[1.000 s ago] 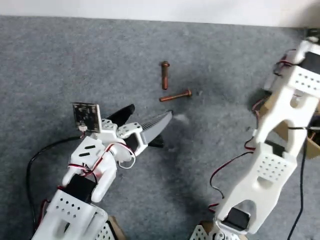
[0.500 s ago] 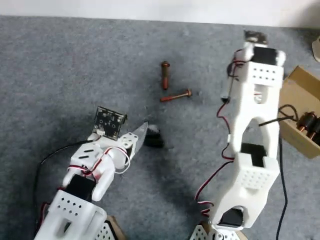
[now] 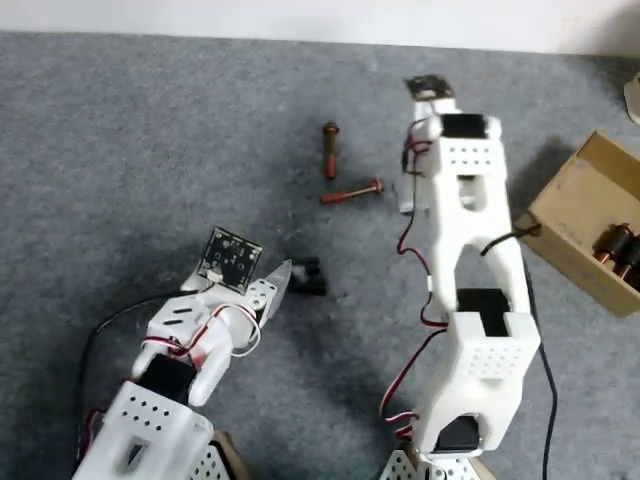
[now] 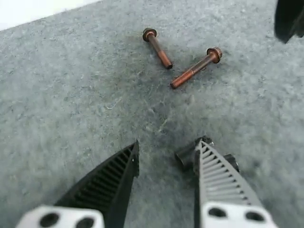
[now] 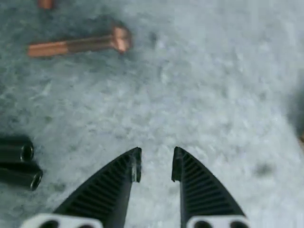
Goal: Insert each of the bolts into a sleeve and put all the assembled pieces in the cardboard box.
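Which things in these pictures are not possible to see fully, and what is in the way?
High view: the cardboard box is cut by the picture's edge, so the assembled pieces in it cannot be counted.
Left wrist view: one finger of the left gripper covers part of the sleeves; their number is unclear there.
Right wrist view: one bolt is cut by the edge; just one end shows.
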